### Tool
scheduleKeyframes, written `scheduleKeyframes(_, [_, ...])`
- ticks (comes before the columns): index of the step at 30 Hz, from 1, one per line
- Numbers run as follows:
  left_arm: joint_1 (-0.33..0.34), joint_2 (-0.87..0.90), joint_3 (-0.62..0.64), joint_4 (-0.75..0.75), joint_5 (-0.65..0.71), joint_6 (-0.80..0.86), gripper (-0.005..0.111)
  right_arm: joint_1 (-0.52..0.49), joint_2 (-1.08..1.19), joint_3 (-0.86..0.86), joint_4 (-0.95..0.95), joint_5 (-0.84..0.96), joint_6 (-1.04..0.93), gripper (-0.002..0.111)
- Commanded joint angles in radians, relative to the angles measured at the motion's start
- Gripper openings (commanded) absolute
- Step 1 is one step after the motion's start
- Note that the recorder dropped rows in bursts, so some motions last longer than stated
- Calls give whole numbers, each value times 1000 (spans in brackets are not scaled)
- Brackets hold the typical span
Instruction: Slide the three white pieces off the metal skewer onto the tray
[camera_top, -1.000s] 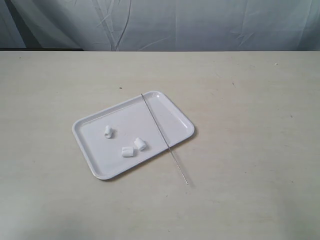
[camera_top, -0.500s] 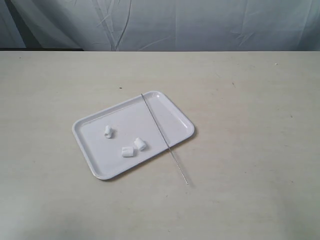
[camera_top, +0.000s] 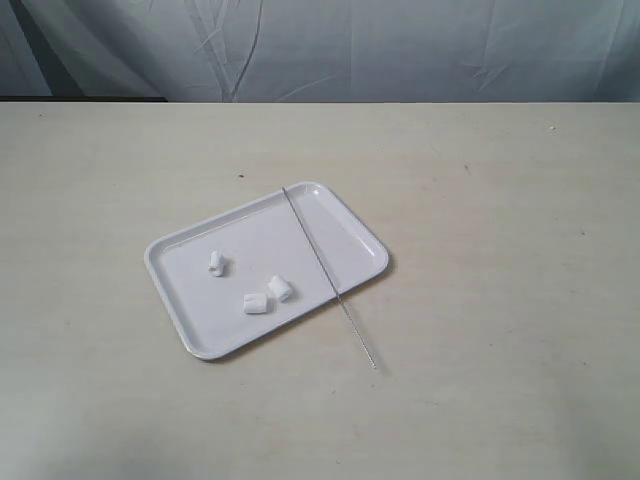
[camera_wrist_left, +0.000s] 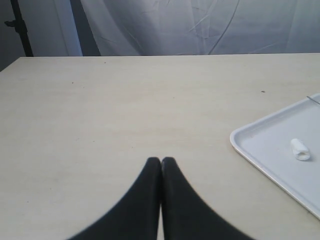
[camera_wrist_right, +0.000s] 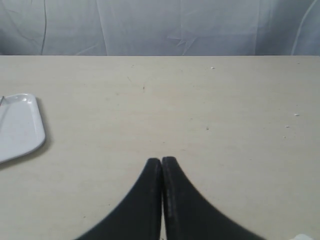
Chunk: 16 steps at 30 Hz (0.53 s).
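Skewer (camera_top: 318, 255), thin and bare, crosses white tray (camera_top: 195, 292).

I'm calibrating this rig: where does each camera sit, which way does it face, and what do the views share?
Exterior view: raised above the beige table, looking down at the flat white plastic tray, thin metal skewer and three short white cylinder pieces; no arm shows.
Left wrist view: low over the table, facing the grey backdrop; shut left end effector shows.
Right wrist view: likewise low, facing the backdrop; shut right end effector shows.
Shared: all three see the tray.
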Motion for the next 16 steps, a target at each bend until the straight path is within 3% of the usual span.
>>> scheduleKeyframes(1, [1,-5,2,1,-4,-2,0,-6,-6,2,4,-3,-6,0])
scheduleKeyframes(16, [1,-5,2,110,-4,-188,0,-6,-6,2,4,-4,-6,0])
